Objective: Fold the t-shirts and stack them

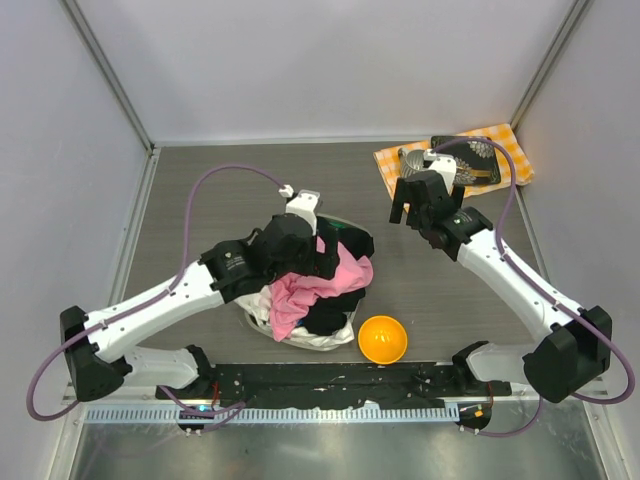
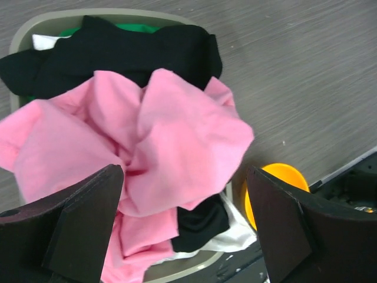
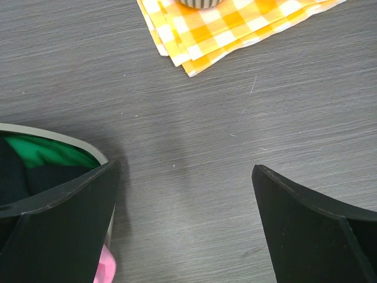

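A crumpled bright pink t-shirt (image 2: 177, 130) lies on top of a pile in a grey basket (image 2: 118, 13). A black t-shirt (image 2: 118, 53) sits behind it, and a white t-shirt (image 2: 238, 236) shows under the pile's near edge. From above, the pink t-shirt (image 1: 305, 288) spills over the basket's front. My left gripper (image 2: 185, 227) hangs open just above the pink cloth, with nothing between its fingers; in the top view this left gripper (image 1: 322, 262) is over the pile. My right gripper (image 3: 185, 227) is open over bare table, right of the basket (image 3: 59, 137).
An orange bowl (image 1: 382, 339) stands on the table just right of the basket's front. An orange-and-yellow checked cloth (image 1: 455, 160) with dark items on it lies at the back right. Something green (image 3: 47, 153) lines the basket. Walls enclose the table on three sides.
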